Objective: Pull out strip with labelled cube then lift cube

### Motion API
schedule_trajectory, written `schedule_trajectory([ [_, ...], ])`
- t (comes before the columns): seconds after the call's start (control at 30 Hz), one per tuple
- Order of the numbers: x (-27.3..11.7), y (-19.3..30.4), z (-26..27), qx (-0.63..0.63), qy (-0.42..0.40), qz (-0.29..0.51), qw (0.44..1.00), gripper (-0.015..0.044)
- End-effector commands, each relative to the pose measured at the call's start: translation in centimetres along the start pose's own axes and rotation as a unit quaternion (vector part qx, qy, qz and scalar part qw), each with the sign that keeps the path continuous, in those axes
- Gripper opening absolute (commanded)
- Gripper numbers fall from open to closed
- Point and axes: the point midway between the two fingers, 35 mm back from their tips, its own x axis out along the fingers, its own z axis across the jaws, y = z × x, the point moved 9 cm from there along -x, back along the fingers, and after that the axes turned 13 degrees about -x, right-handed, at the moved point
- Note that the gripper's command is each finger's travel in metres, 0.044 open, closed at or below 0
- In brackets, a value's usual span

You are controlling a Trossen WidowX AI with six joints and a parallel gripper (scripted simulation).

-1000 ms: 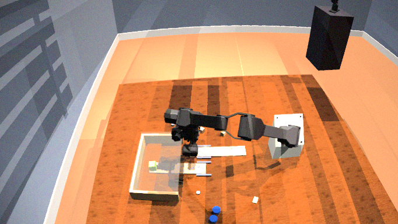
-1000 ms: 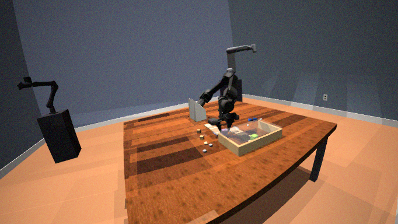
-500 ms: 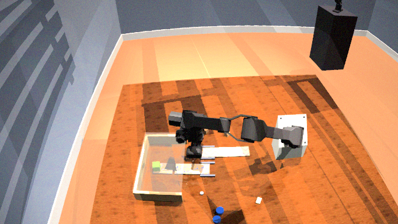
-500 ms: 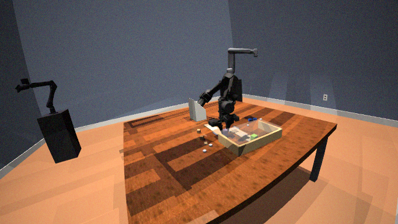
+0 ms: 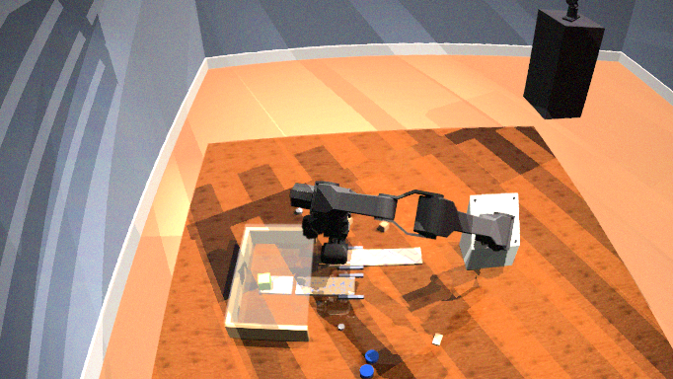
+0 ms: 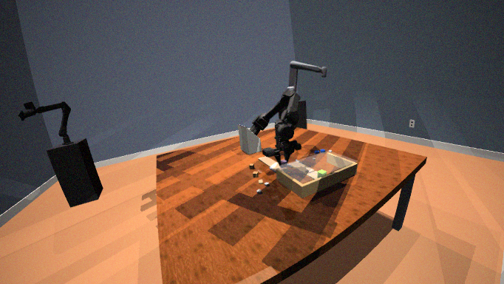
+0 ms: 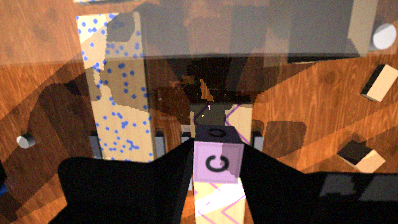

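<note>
A purple cube (image 7: 217, 162) marked C stands between my fingertips. My gripper (image 7: 215, 144) is shut on it from both sides, over the zigzag strip (image 7: 220, 212) (image 5: 387, 257). I cannot tell whether the cube touches the strip. The arm hides the cube in the top view. The zigzag strip lies outside the box and shows no break in its visible part. A blue-dotted strip (image 7: 122, 125) (image 5: 345, 286) lies parallel to it, with a gap before a separate pale piece (image 5: 282, 285) inside the box. A green cube (image 5: 264, 281) (image 6: 321, 172) sits on that piece.
The wooden-walled box (image 5: 268, 333) (image 6: 318, 188) has a clear cover. Short grey rails (image 5: 351, 267) flank the strips. Loose wooden blocks (image 7: 380, 82) (image 7: 361, 156) lie beside the zigzag strip. Two blue discs (image 5: 371, 355) (image 5: 366, 371) and a white tile (image 5: 437, 340) lie farther off.
</note>
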Motion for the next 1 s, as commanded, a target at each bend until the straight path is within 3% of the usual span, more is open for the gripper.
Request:
schedule_trajectory([
  [0.0, -1.2, 1.8, 0.2, 0.003, 0.0, 0.003, 1.0, 0.0],
  [0.23, -2.8, 4.4, 0.7, 0.005, -0.001, 0.004, 1.0, 0.0],
  [0.97, -3.0, 9.1, 1.6, 0.006, -0.001, 0.005, 1.0, 0.0],
])
